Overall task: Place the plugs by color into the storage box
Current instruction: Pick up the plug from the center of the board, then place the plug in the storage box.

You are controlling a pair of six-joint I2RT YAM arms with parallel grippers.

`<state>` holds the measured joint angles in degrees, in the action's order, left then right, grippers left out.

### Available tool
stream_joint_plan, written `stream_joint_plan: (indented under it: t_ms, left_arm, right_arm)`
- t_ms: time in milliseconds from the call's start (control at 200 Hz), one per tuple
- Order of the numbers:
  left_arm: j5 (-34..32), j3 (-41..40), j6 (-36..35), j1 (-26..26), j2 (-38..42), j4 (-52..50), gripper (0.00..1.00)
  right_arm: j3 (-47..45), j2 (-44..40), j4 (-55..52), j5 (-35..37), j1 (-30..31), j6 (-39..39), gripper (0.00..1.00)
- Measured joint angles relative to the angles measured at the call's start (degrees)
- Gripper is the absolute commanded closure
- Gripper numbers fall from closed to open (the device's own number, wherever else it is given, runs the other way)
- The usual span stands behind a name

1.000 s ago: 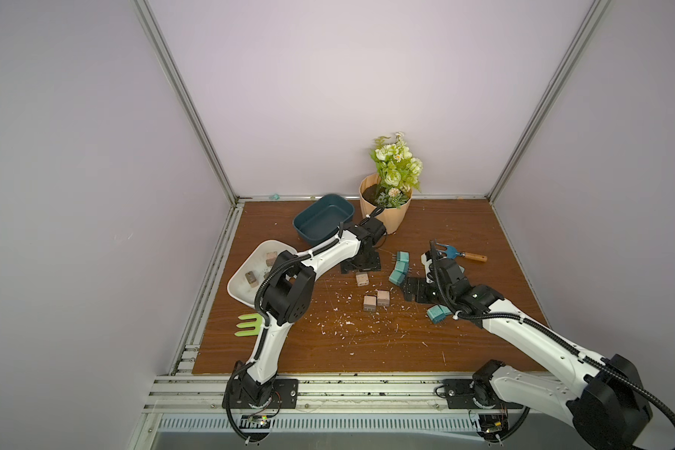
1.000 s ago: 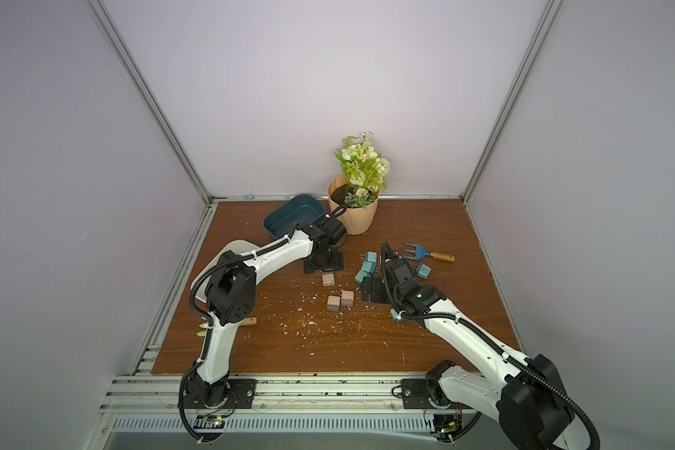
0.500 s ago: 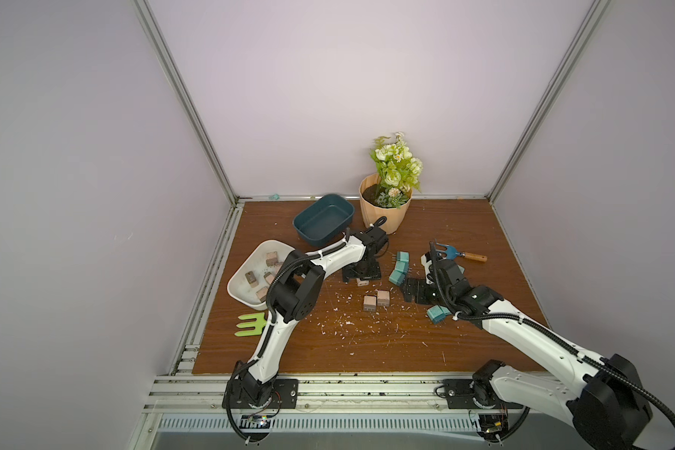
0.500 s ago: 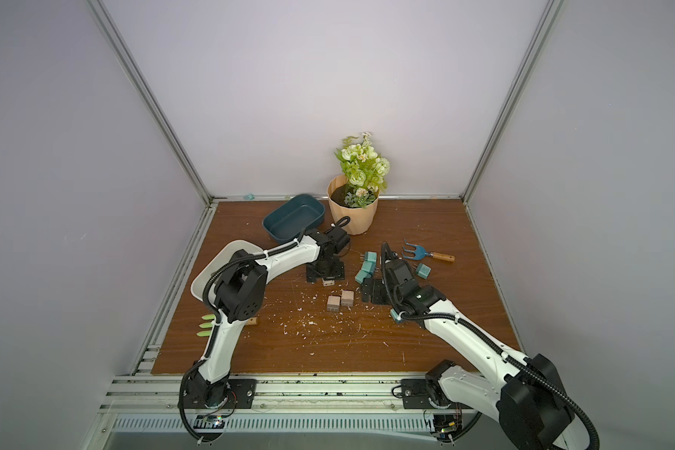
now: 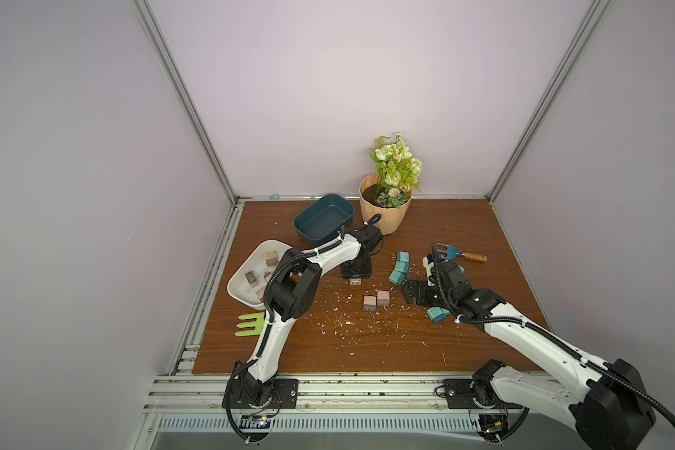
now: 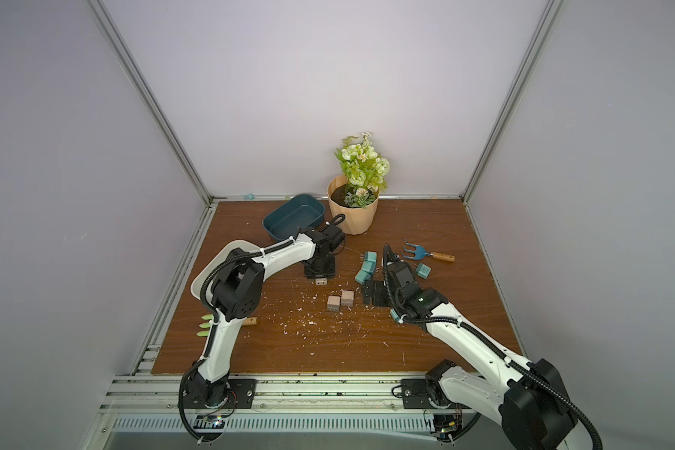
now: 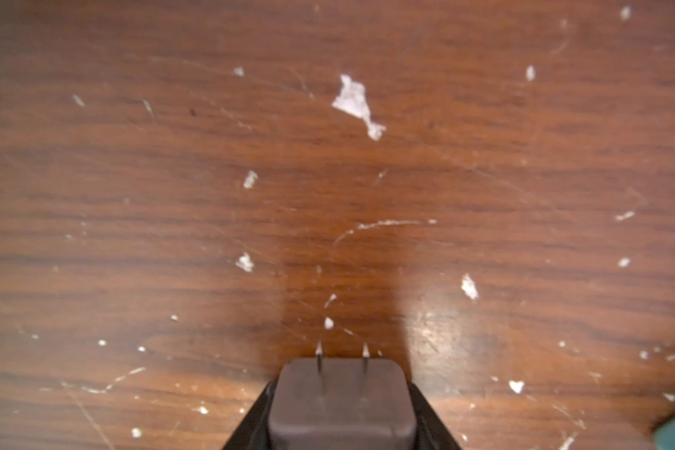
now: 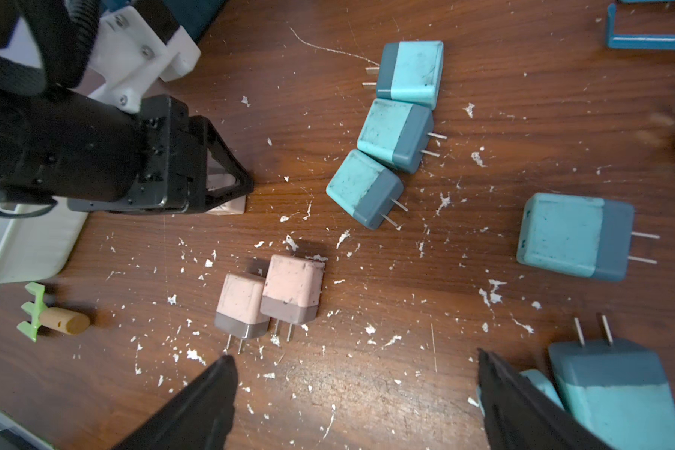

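Note:
My left gripper [image 5: 354, 277] [image 7: 340, 389] points down at the table and is shut on a beige-pink plug [image 7: 340, 405], whose prongs stick out past the jaws; the plug [image 8: 232, 204] still rests on the wood. Two more beige-pink plugs [image 5: 369, 303] [image 8: 293, 290] lie side by side mid-table. Three teal plugs [image 5: 400, 267] [image 8: 396, 134] form a row beyond them, and other teal plugs [image 8: 573, 235] lie by my right gripper [image 5: 414, 296] [image 8: 354, 356]. It hovers open and holds nothing. The white storage box [image 5: 250, 302] holds several beige-pink plugs. The dark teal storage box [image 5: 343, 212] looks empty.
A flower pot [image 5: 384, 218] stands at the back beside the teal box. A blue garden fork [image 5: 451, 253] lies behind the right gripper. A green fork [image 5: 250, 325] lies near the left rail. White flecks litter the wooden table [image 5: 347, 350].
The left gripper came forward and down over the lone beige-pink plug, and its jaws closed on it. The right arm stayed still.

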<state>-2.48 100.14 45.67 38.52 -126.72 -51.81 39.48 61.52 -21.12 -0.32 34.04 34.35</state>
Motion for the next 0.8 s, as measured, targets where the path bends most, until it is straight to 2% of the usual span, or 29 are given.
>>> stream_joint_plan:
  t_ms: [190,230,415,580,801]
  left_arm:
    - [0.13,-1.49,-1.92,-0.42,1.97,-0.63,0.56]
    - [0.46,-1.73,-2.45,-0.52,2.75,-0.72,0.59]
    - [2.4,-3.72,-3.76,-3.13,9.97,-0.74,0.61]
    - [2.93,-6.43,-4.79,-10.43,18.56,-0.79,0.62]
    - [2.82,-10.67,-8.37,-24.22,26.23,-1.22,0.62]
  right_arm:
    - [0.0,0.11,0.0,0.0,0.0,-0.02,0.02]
    - [0.0,0.13,0.0,0.0,0.0,-0.04,0.02]
    - [0.0,1.14,0.31,-0.15,0.0,-0.26,0.02]
    - [0.0,1.62,0.44,-0.26,0.0,-0.52,0.02]
    - [0.0,1.88,0.85,-1.05,0.0,-0.72,0.02]
